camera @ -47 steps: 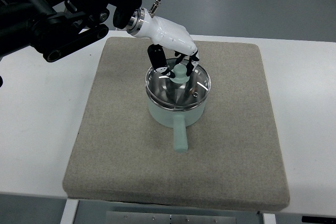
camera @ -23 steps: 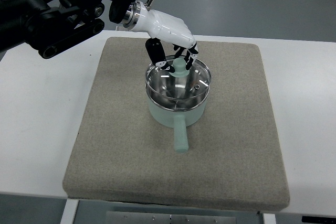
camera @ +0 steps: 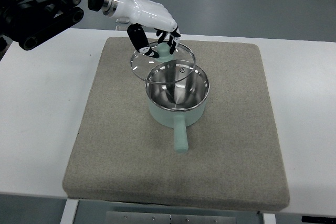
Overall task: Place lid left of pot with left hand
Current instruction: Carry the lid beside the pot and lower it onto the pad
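A pale green pot [camera: 177,109] with a steel inside stands in the middle of the grey mat [camera: 115,129], its handle [camera: 179,137] pointing toward me. My left hand [camera: 157,43] comes in from the upper left, white with black fingers. It is shut on the green knob of the glass lid [camera: 161,64]. The lid hangs in the air above the pot's far left rim, partly overlapping it. The right hand is out of view.
The mat lies on a white table [camera: 42,124]. The black left arm [camera: 47,3] crosses the upper left corner. Bare mat shows to the left of the pot.
The left hand has lifted the lid off the pot and carried it up and to the left. The pot has stayed in place and now stands uncovered.
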You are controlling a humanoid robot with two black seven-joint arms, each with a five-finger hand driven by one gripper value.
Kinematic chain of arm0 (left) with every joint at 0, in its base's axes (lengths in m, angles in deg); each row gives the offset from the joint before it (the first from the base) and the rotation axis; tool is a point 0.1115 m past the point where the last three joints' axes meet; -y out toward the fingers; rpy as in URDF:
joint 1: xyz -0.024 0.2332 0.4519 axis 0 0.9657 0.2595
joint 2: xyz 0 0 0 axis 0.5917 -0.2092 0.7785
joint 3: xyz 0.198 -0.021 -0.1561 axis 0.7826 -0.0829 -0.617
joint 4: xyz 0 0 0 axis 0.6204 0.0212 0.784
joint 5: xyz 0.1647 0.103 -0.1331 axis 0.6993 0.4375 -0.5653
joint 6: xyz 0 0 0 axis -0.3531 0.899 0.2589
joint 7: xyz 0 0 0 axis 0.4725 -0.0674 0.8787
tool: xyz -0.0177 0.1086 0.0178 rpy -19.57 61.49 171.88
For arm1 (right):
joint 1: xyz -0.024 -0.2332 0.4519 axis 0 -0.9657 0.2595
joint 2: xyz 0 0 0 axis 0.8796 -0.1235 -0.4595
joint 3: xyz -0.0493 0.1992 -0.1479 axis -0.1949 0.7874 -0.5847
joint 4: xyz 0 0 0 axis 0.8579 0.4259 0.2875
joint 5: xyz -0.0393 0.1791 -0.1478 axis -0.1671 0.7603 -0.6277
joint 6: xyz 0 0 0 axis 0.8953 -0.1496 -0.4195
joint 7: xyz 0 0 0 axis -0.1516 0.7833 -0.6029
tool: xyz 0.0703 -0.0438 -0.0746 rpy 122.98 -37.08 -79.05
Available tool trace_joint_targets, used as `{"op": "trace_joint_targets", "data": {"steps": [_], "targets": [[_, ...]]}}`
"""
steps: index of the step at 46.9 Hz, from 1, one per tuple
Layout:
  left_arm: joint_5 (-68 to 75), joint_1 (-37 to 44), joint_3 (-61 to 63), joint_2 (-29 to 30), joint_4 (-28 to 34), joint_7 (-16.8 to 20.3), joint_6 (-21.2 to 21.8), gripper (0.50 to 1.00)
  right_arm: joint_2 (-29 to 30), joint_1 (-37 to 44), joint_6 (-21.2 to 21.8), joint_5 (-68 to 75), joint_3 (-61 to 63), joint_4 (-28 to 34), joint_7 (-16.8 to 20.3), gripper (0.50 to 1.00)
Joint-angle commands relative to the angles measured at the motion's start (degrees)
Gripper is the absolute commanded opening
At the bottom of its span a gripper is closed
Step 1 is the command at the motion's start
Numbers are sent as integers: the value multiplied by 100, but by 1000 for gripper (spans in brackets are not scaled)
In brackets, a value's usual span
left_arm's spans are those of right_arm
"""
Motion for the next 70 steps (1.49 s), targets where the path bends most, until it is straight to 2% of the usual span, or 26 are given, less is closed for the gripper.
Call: {"op": "trace_joint_targets", "data": {"steps": [1, 9, 18, 27, 39, 55, 70], "targets": [[2, 36, 1, 211, 51, 1, 0, 500, 0, 0, 0, 1, 1, 0, 0, 924], [-16, 88, 10, 642, 139, 1, 52, 500, 0, 0, 0, 1, 1, 0, 0, 924], [-16, 159, 98, 950, 402, 1, 316, 500, 0, 0, 0, -8, 1, 0, 0, 924], [-16, 563, 98, 897, 815, 1, 571, 500, 0, 0, 0, 1, 1, 0, 0, 924], [-24, 1020, 54, 783, 859, 1, 1151, 500, 0, 0, 0, 1, 1, 0, 0, 924], [-253, 1275, 80, 607, 938, 1, 1256, 500, 0, 0, 0, 1, 1, 0, 0, 924], [-227, 1389, 133, 423, 1386, 1, 1406, 500, 0, 0, 0, 1, 1, 0, 0, 924]]}}
